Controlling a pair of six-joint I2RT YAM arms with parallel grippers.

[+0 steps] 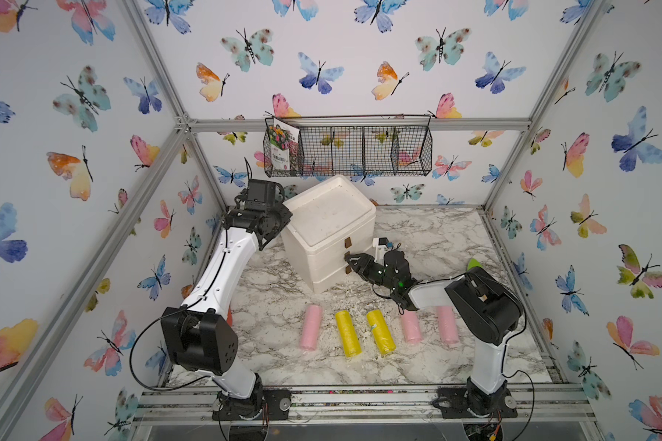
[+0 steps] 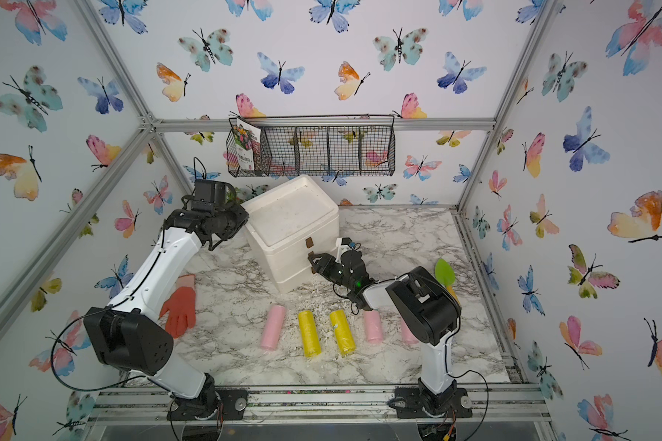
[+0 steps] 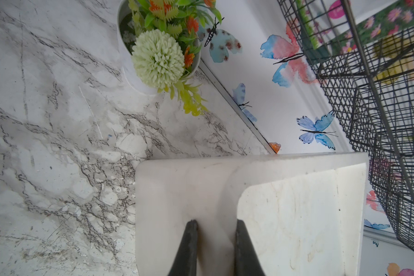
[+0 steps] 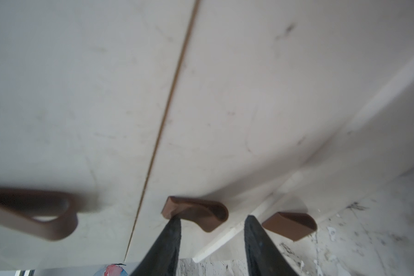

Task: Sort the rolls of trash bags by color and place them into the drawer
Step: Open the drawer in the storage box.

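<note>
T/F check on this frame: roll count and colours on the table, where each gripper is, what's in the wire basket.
1. On the table lie three pink rolls and two yellow rolls, five in all. True.
2. A green roll lies between the yellow ones. False: no green roll is in view, and the yellow two lie side by side.
3. The right gripper is at the top handle of the drawer unit. False: its open jaws straddle the middle handle of three.
4. The left gripper hovers over the rolls. False: it grips the drawer unit's top rim.
5. The wire basket holds a flower packet at one end. True.
</note>
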